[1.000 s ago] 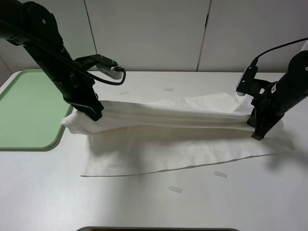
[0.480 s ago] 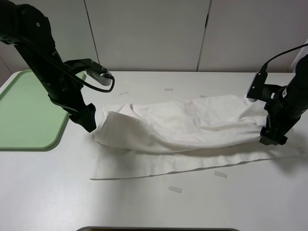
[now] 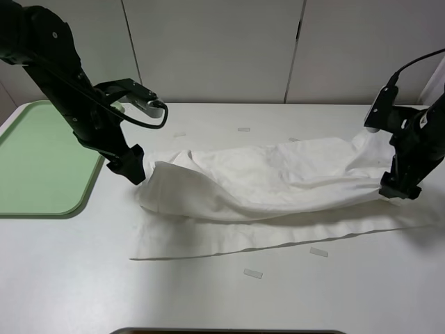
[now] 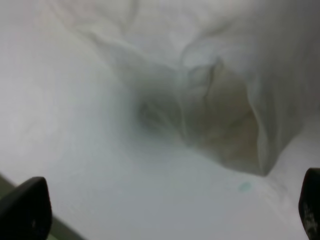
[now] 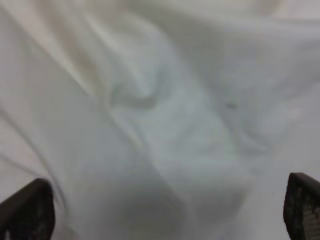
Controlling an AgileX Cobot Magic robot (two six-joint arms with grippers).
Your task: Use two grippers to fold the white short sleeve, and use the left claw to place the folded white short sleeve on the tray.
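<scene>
Pale wall panels [image 3: 208, 49] are backing a white counter [image 3: 208, 299], on which the shirt [image 3: 264, 184] is lying as a long, loose fold stretching between the two claws. The left claw [image 3: 133, 172] is hanging just beside one end of it, spread wide and pinching nothing. The right claw [image 3: 398, 189] is hovering at the other end, likewise spread and empty, with cloth right beneath it. The tray [image 3: 42, 160] is sitting near the left claw, on the side away from the shirt. The trouble is likely lying in the fold itself: the upper layer is puffing up and gaping into a hollow facing the left claw, while the lower layer is sticking out past it along the whole length. A claw closing there is risking catching one layer only, so the fold would be opening on the lift. The bundle is also looking too long for one claw; carried as it is, its free end would be dragging across the counter and hanging over the tray's rim.
</scene>
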